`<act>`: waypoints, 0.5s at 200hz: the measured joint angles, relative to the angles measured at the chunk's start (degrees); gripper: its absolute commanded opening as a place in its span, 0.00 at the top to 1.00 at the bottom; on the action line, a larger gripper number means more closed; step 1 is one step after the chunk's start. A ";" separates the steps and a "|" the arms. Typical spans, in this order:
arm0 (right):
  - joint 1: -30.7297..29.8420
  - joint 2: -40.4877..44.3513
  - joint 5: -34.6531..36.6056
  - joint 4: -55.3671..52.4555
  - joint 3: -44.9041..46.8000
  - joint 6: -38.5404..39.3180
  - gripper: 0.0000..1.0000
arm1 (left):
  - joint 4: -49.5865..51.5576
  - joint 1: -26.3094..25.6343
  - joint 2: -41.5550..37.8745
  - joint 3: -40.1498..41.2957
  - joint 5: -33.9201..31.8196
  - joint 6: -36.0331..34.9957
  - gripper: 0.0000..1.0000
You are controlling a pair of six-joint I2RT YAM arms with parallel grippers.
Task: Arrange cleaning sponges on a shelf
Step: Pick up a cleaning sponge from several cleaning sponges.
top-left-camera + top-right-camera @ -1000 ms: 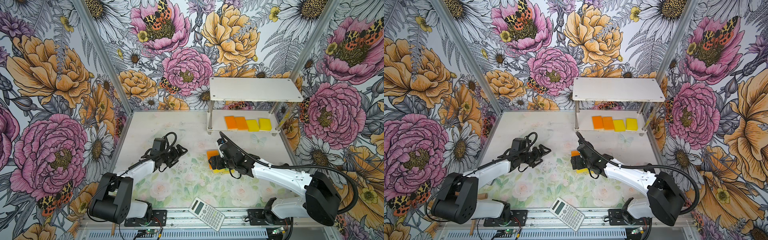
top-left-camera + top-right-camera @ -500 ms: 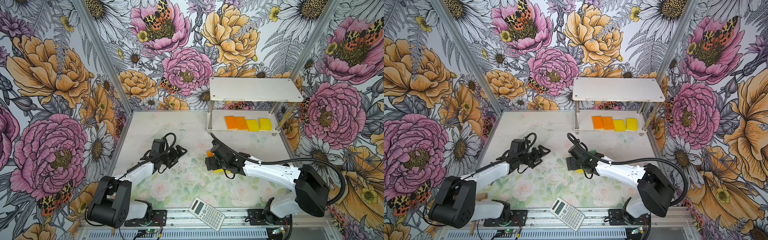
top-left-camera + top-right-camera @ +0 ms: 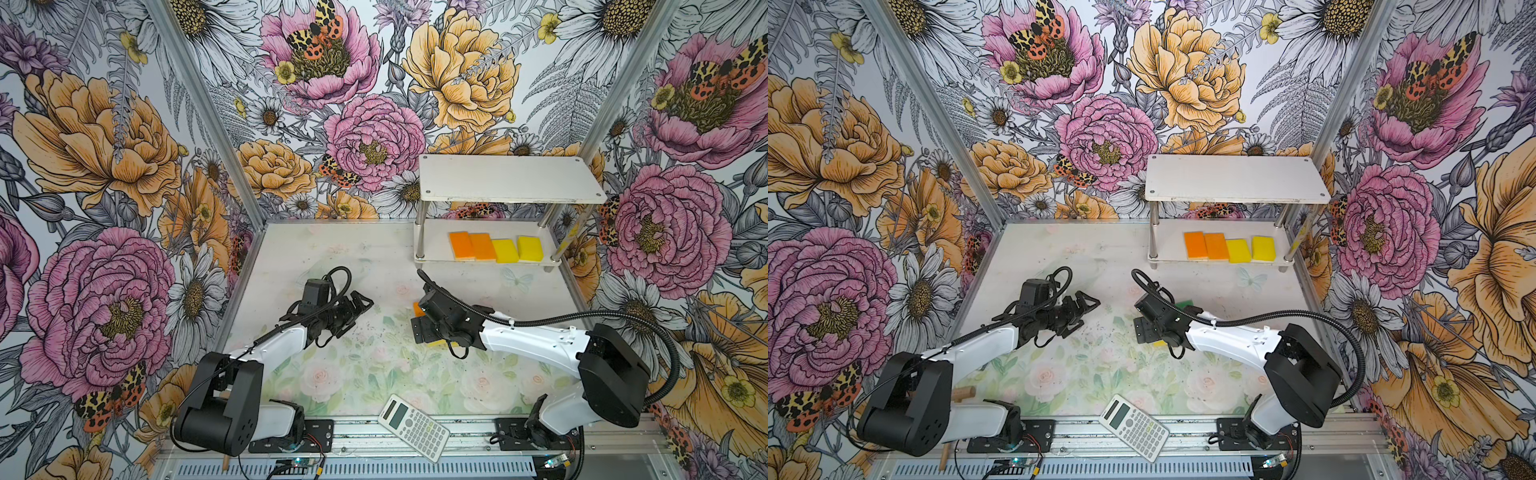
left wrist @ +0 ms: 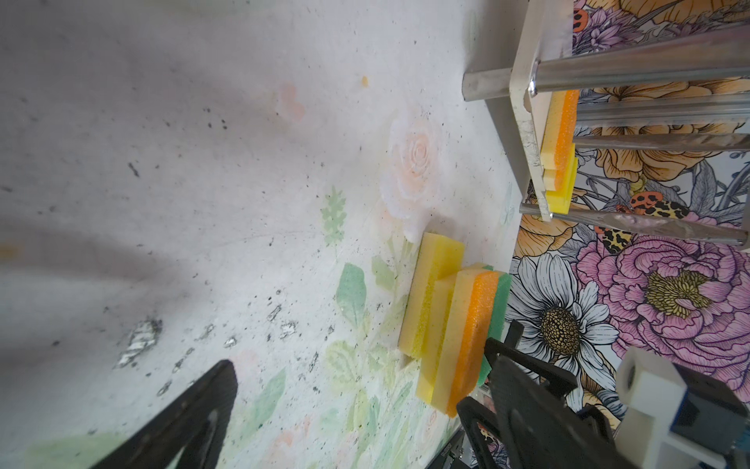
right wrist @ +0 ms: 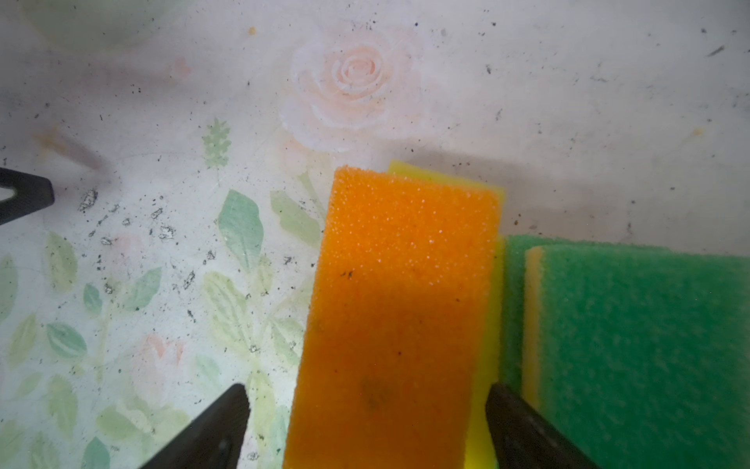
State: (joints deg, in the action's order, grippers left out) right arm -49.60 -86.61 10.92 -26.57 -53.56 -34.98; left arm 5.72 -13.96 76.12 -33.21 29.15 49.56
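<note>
Right gripper (image 5: 365, 392) has slid toward the left arm. It is spread and straddles the orange sponge (image 5: 406, 304), gap on one side. Both top views show only slivers of that pile. Wrist views show orange foam on a yellow base, green sponges (image 5: 641, 345) beside. Left gripper (image 3: 359, 311) spread, empty. Four sponges (image 3: 496, 249), two orange, two yellow, line the lower board of the shelf (image 3: 511, 183).

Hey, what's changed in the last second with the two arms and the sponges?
The right gripper slid toward the robot's left over the loose sponges; its open fingers straddle the orange sponge, nothing gripped or released. The left gripper, the shelf with its four sponges and the calculator stayed put.
</note>
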 measured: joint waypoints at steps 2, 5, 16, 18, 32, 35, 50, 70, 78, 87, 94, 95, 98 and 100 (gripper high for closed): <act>0.00 -0.02 0.02 0.00 0.00 0.00 0.07 | 0.00 0.00 0.00 0.02 0.00 0.00 0.01; 0.00 -0.02 0.02 0.00 0.00 0.00 0.07 | 0.00 0.00 0.00 0.02 0.00 0.00 0.01; 0.00 -0.13 0.02 0.00 -0.04 -0.02 0.07 | 0.00 0.00 0.00 0.02 0.00 0.00 0.01; 0.00 -0.15 0.04 0.00 -0.07 -0.02 0.07 | 0.00 0.00 0.00 0.02 0.00 0.00 0.01; 0.00 -0.52 0.02 0.00 -0.26 -0.11 0.09 | 0.00 0.00 0.00 0.02 0.00 0.00 0.01; 0.00 -0.68 0.02 -0.02 -0.33 -0.09 0.10 | 0.00 0.00 0.00 0.02 0.00 0.00 0.01; 0.00 -1.42 0.02 0.02 -0.70 -0.15 0.12 | 0.00 0.00 0.00 0.02 0.00 0.00 0.01; 0.00 -2.43 0.04 0.00 -0.83 -0.15 0.17 | 0.00 0.11 0.00 0.02 0.00 0.00 0.01; 0.00 -2.78 0.04 -0.02 -0.83 -0.22 0.18 | 0.00 0.22 0.00 0.02 0.00 0.00 0.01; 0.00 -3.10 0.15 0.00 -0.83 -0.17 0.19 | 0.00 0.28 0.00 0.02 -0.02 0.00 0.01; 0.00 -3.26 0.31 -0.02 -0.83 -0.17 0.20 | 0.00 0.33 0.00 0.02 -0.02 0.00 0.01; 0.00 -3.26 0.33 -0.02 -0.83 -0.15 0.20 | 0.02 0.33 0.00 0.02 -0.02 0.00 0.01; 0.00 -3.34 0.44 -0.02 -0.83 -0.17 0.20 | 0.00 0.33 0.00 0.02 -0.02 0.00 0.01; 0.00 -3.37 0.46 0.00 -0.85 -0.17 0.21 | 0.00 0.33 0.00 0.02 -0.02 0.00 0.01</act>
State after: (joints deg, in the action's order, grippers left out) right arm -49.60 -89.97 11.38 -26.57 -54.41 -35.16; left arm 5.72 -13.63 76.12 -33.19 29.12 49.56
